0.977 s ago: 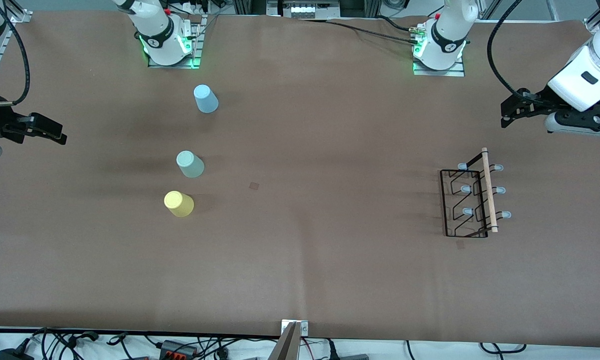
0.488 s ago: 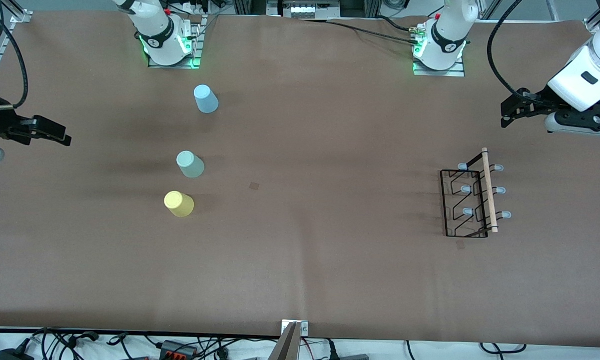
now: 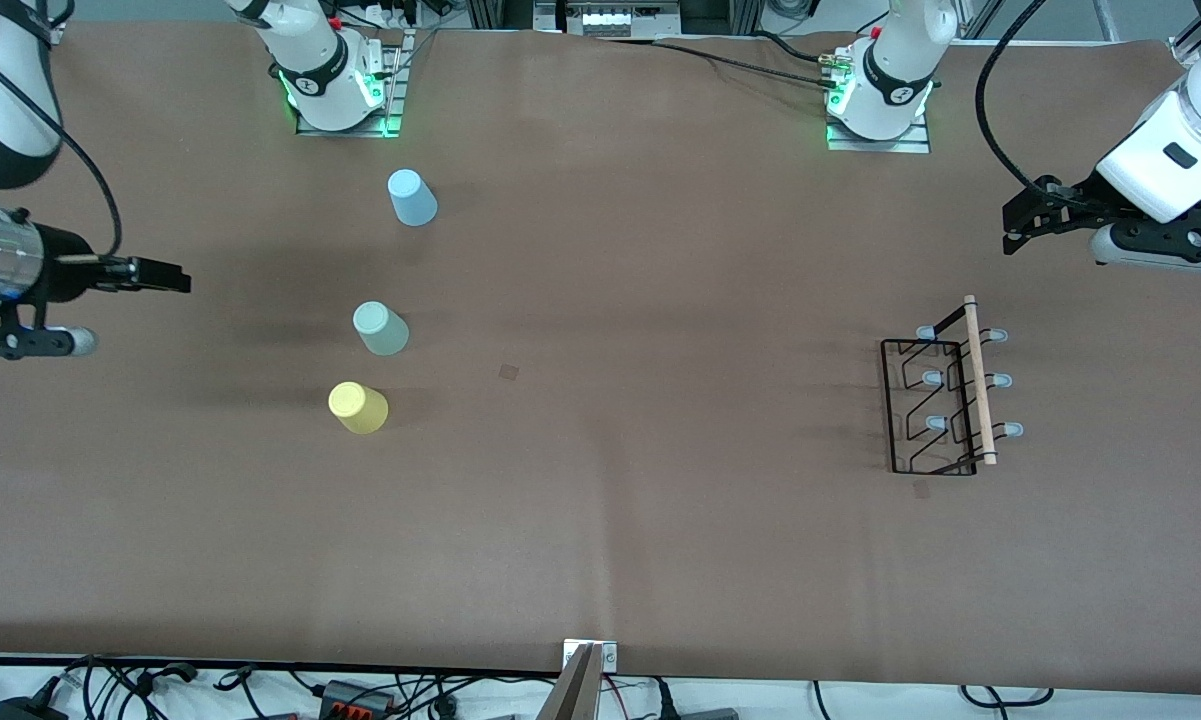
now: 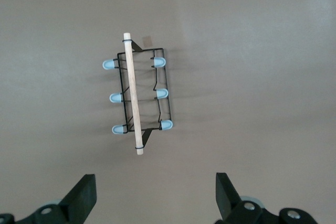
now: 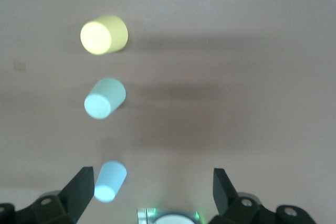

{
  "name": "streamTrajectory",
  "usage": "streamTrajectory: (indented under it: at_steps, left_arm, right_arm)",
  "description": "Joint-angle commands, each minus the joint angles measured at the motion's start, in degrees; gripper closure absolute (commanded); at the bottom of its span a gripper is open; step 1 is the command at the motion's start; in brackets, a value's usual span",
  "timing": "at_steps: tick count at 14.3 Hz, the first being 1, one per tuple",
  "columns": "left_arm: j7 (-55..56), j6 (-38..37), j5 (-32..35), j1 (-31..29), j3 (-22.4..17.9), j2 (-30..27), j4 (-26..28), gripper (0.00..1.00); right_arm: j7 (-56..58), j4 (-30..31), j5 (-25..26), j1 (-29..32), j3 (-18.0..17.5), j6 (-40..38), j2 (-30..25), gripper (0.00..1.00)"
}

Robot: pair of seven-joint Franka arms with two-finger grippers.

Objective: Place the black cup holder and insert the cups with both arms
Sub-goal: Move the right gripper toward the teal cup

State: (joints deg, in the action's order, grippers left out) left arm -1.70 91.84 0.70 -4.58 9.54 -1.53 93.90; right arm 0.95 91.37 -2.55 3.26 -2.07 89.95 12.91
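The black cup holder point(image 3: 945, 400), with its wooden rod on top, stands on the table toward the left arm's end. It also shows in the left wrist view point(image 4: 137, 98). Three cups stand upside down toward the right arm's end: light blue point(image 3: 412, 197), mint green point(image 3: 380, 328) and yellow point(image 3: 358, 408). The right wrist view shows the yellow cup point(image 5: 103, 35), the mint cup point(image 5: 104, 98) and the light blue cup point(image 5: 110, 181). My left gripper point(image 3: 1008, 228) point(image 4: 155, 198) is open and empty, over bare table beside the holder. My right gripper point(image 3: 170, 280) point(image 5: 152, 192) is open and empty, over bare table beside the cups.
The two arm bases point(image 3: 335, 85) point(image 3: 880, 95) with green lights stand at the table's edge farthest from the front camera. A small dark mark point(image 3: 509, 371) lies mid-table. Cables and a metal bracket point(image 3: 590, 660) run along the near edge.
My right arm has swung in from the table's end, turned its wrist, and its gripper has moved toward the cups. The left arm, the holder and the cups have not moved.
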Motion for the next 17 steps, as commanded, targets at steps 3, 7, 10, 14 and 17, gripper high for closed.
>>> streamTrajectory:
  at_steps: [3, 7, 10, 14, 17]
  left_arm:
    - [-0.6, -7.1, 1.0, 0.0, 0.6, 1.8, -2.1, 0.0]
    - [-0.9, -9.7, 1.1, -0.7, 0.2, 6.4, -2.5, 0.0]
    - [-2.8, -7.7, 2.1, -1.0, -0.2, 9.1, -2.3, 0.0]
    - [-2.8, 11.1, 2.5, -2.1, -0.3, 12.4, 3.2, 0.0]
    - [-3.0, 25.2, 2.6, -5.1, -0.2, 12.4, 11.3, 0.0]
  right_arm:
    - [0.3, 28.4, -0.6, -3.2, -0.5, 29.8, -9.3, 0.0]
    - [-8.9, 37.9, -0.5, -9.8, -0.5, 43.2, -10.1, 0.0]
    - [-9.2, 38.2, -0.4, -10.4, -0.6, 45.3, -9.1, 0.0]
    - [-9.6, 38.8, -0.5, -11.0, -0.6, 48.6, -7.5, 0.0]
    - [-9.6, 38.5, -0.5, -11.1, -0.6, 48.7, -7.1, 0.0]
